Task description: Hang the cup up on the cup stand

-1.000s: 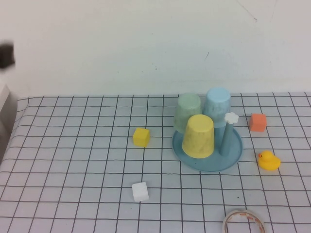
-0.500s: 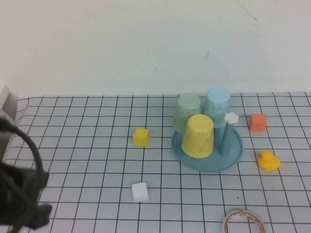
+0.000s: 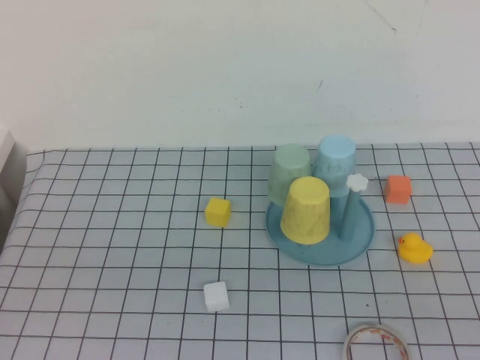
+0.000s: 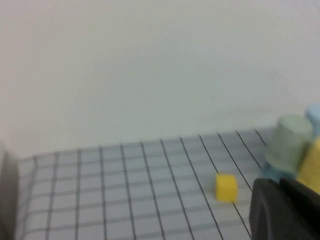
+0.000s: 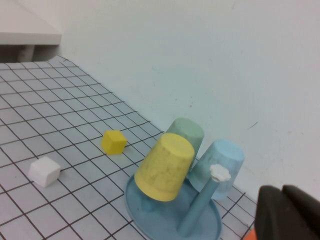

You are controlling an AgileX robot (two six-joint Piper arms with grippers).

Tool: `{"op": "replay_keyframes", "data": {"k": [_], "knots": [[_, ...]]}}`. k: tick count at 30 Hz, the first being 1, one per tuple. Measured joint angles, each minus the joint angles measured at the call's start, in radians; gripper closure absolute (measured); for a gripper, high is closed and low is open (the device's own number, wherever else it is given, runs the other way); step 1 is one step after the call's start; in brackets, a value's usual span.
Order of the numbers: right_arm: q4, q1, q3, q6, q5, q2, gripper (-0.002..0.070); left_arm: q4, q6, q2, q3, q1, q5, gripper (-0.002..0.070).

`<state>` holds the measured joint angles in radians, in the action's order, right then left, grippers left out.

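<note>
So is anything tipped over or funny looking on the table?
Nothing is spilled or broken. The yellow cup, green cup and light blue cup all sit upside down on the cup stand, leaning slightly. One peg stays bare. The left gripper and right gripper are shut, holding nothing.

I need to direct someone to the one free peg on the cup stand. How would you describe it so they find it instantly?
Find the round blue cup stand right of centre on the checked table; three upturned cups crowd it. On its right side, beside the yellow cup and in front of the light blue cup, stands the free peg. It alone is bare, showing its white flower-shaped cap.
</note>
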<state>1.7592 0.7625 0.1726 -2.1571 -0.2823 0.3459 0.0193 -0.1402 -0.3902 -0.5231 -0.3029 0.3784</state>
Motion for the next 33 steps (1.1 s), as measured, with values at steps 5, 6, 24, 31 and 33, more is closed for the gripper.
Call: {"op": "replay_keyframes", "data": {"k": [5,6,24,31,33], "knots": [[0.000,0.000,0.000,0.000,0.000,0.000,0.0678,0.006,-0.002,0.146,0.200,0.084,-0.162,0.0675],[0.000,0.000,0.000,0.000,0.000,0.000,0.0678,0.006,-0.002,0.165,0.241,0.098,-0.176,0.0675],[0.000,0.000,0.000,0.000,0.000,0.000,0.0678,-0.012,-0.038,0.324,0.541,0.160,-0.199,0.0675],[0.000,0.000,0.000,0.000,0.002,0.000,0.0678,-0.012,0.010,0.398,0.541,0.160,-0.072,0.0675],[0.000,0.000,0.000,0.000,0.002,0.000,0.0678,-0.012,0.036,0.400,0.541,0.160,-0.072,0.0675]]}}
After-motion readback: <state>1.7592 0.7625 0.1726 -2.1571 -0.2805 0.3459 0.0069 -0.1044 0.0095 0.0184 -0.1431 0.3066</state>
